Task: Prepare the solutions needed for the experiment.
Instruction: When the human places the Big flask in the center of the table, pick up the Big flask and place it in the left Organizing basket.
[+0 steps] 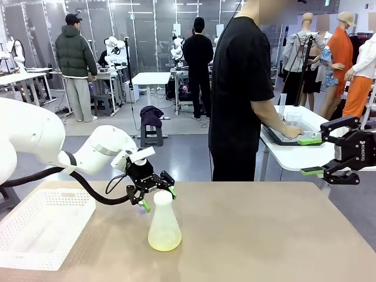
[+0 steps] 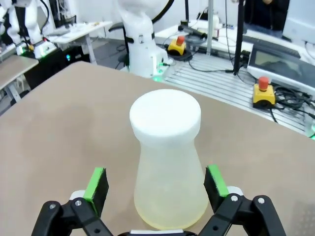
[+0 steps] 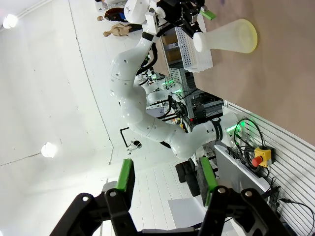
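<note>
Near the table's front edge stands the flask (image 1: 164, 225), upright, capped, the solutions (image 1: 164, 240) pooled at its base. Just behind its neck, the left gripper (image 1: 157, 197) spreads wide, seemingly lined up to grasp it. Farther right, the right gripper (image 1: 321, 155) hangs partly open and empty beside a person's hand (image 1: 290, 132).

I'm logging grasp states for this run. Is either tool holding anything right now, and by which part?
Nothing is held. The left tool is open, its pads apart on either side of the flask, not touching it. The right tool is open on empty air.

flask (image 1: 164, 226) whitish, white cap | solutions (image 1: 164, 242) pale yellow-green | basket (image 1: 41, 226) white
</note>
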You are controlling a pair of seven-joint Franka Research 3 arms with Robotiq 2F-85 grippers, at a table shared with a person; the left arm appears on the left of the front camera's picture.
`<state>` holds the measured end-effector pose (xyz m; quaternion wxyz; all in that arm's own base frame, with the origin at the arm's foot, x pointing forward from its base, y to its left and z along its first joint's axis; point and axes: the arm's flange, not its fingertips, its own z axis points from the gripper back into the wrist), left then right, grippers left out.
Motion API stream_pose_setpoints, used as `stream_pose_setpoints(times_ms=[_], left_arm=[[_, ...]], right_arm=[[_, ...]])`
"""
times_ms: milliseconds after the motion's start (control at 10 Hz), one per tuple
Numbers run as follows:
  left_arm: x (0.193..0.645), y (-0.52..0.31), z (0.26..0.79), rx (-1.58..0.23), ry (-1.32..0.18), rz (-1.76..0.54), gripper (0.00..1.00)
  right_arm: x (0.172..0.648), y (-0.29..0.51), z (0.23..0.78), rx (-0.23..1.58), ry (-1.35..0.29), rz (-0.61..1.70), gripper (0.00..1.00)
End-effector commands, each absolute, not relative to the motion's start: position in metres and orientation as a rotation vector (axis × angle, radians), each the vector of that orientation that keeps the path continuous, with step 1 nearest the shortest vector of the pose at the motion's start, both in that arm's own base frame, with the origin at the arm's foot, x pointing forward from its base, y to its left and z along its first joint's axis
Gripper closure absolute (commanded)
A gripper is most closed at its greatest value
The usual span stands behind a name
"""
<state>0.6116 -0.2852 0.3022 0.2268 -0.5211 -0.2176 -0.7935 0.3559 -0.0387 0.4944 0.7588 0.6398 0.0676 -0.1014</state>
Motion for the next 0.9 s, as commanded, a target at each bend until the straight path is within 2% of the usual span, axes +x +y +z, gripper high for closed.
stream_pose_setpoints(times_ms=[0, 800], left_arm=[[0.620, -0.290, 0.304, -1.544, -0.647, -2.133, 0.00], [0.617, -0.310, 0.287, -1.676, -0.528, -2.102, 0.00]], right_arm=[[0.357, -0.040, 0.497, 1.389, 0.153, -0.218, 0.34], [0.357, -0.040, 0.497, 1.389, 0.153, -0.218, 0.34]])
